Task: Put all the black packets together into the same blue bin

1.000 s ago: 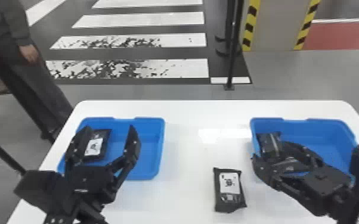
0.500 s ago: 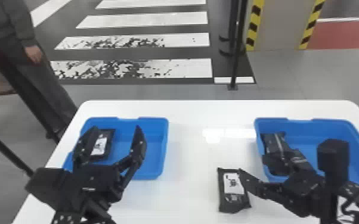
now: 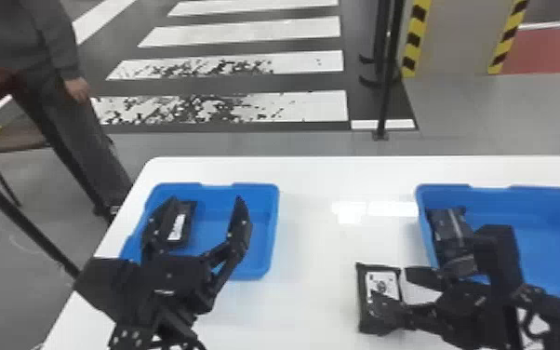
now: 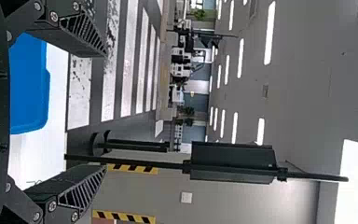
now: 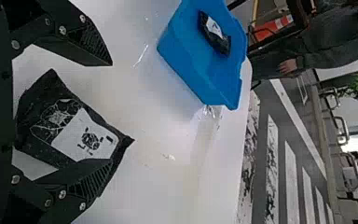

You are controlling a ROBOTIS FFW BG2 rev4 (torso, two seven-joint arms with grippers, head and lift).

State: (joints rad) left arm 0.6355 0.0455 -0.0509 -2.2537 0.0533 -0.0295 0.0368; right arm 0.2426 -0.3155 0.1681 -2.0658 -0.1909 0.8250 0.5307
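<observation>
In the head view my left gripper point(image 3: 200, 228) is open above the left blue bin point(image 3: 258, 274), where one black packet point(image 3: 182, 223) lies at the left side. My right gripper point(image 3: 404, 291) is spread around the loose black packet point(image 3: 383, 284) on the table, one finger over its near part. Another dark packet point(image 3: 451, 232) is in the right blue bin point(image 3: 549, 288), along its left wall. The left wrist view has my left gripper point(image 4: 105, 112) open and empty. In the right wrist view my right gripper point(image 5: 112, 112) is open, the loose packet point(image 5: 70, 128) between and partly under its fingers.
A white table point(image 3: 321, 242) carries both bins, with a gap between them. A person stands beyond its left edge, not touching anything on it. Black stands point(image 3: 386, 93) rise from the floor behind the table.
My right gripper has moved left from the right bin to the loose packet on the table. The left gripper has hardly moved over its bin; the scene has shifted slightly right.
</observation>
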